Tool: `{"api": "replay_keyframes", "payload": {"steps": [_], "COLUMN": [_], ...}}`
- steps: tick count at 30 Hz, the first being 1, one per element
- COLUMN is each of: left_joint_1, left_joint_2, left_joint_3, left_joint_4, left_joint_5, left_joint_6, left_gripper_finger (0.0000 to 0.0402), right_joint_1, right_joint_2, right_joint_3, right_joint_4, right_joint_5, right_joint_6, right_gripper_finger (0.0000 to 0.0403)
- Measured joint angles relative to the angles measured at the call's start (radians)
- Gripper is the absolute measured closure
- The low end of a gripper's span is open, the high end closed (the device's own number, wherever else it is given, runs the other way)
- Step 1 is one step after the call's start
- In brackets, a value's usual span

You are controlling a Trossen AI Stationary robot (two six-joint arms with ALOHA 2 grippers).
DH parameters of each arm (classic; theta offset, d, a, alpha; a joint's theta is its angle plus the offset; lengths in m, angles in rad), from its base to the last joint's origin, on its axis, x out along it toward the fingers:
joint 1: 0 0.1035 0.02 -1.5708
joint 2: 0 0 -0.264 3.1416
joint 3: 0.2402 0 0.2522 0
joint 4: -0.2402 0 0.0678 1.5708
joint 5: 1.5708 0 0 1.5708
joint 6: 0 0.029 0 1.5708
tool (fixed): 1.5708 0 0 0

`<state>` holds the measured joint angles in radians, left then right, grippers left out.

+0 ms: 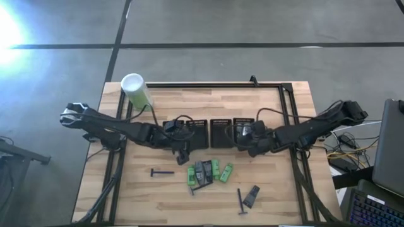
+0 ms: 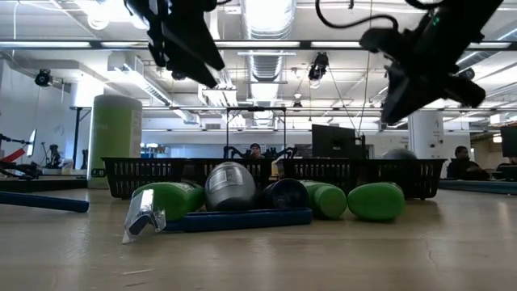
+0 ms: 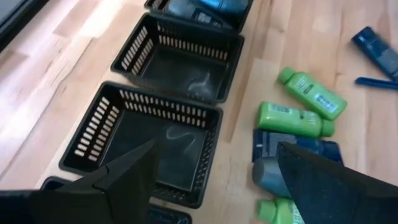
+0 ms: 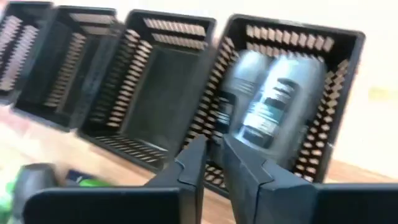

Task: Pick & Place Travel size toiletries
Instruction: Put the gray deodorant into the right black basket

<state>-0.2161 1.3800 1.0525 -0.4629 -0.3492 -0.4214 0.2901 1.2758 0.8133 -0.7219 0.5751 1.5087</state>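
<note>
Low view: toiletries (image 2: 242, 196) on wooden table (image 2: 388, 259), ceiling lights overhead.

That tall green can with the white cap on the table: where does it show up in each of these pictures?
High view: the green canister stands at the table's far left corner, beside the left arm.
Low view: it stands at the left, behind the row of black mesh trays.
Left wrist view: not in it.
Right wrist view: not in it.
Shared landmark: the row of trays appears in all four views.
</note>
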Motion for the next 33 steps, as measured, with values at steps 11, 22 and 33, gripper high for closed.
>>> {"api": "replay_keyframes", "payload": {"steps": [11, 22, 33], "left_joint_1": [-0.028, -0.079, -0.030], "left_joint_2": [0.050, 0.253, 0.435], "left_joint_3": [-0.097, -0.012, 0.180], "left_joint_4": [0.144, 0.187, 0.008], "left_joint_5": [0.180, 0.247, 0.360], "left_joint_6": [0.153, 0.746, 1.129], "left_gripper_finger": [0.0074, 0.0105, 0.0112], "right_joint_1": [0.000, 0.009, 0.087], "right_joint_2": [0.000, 0.000, -0.011], "right_joint_3": [0.119, 0.170, 0.176], "right_joint_4": [-0.098, -0.204, -0.339], "right_joint_5": [-0.066, -0.209, -0.242], "right_joint_6": [-0.227, -0.415, -0.411], "right_gripper_finger": [0.0253, 0.0144, 0.0067]}}
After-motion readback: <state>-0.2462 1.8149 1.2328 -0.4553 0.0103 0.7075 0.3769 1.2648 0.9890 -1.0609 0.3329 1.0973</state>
